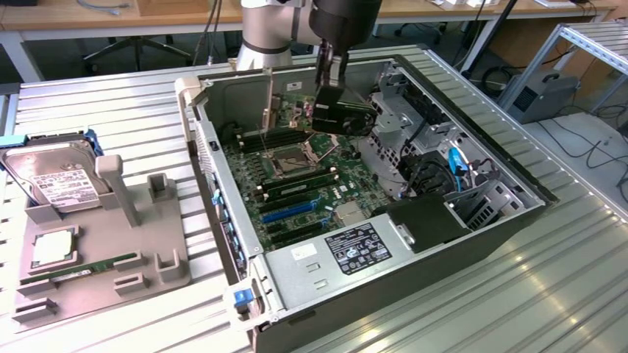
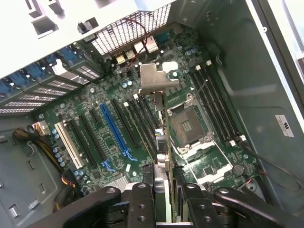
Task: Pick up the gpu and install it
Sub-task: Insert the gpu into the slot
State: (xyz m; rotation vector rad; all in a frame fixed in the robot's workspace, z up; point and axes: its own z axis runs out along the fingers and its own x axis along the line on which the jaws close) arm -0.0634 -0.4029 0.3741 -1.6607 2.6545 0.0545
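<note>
The gpu (image 1: 334, 112) hangs upright inside the open computer case (image 1: 324, 290), above the motherboard (image 1: 339, 173) near the CPU socket (image 1: 294, 155). Its black cooler block faces the exterior view's right and its long silver end bracket (image 1: 267, 103) stands upright at the card's left end. My gripper (image 1: 329, 77) is shut on the card's upper edge from above. In the wrist view the gpu (image 2: 164, 142) shows edge-on between my gripper's (image 2: 165, 192) fingers (image 2: 142, 199), its bracket (image 2: 156, 78) over the board between the CPU socket (image 2: 187, 126) and the black expansion slots. The blue slot (image 2: 114, 128) lies apart from the card.
A grey holder (image 1: 118, 243) beside the case carries a silver hard drive (image 1: 59, 180), a CPU (image 1: 54, 250) and a slim RAM stick (image 1: 88, 266). Drive cages and cables (image 1: 442, 169) crowd the case's side at the exterior view's right. The power supply (image 1: 334, 257) sits at its near end.
</note>
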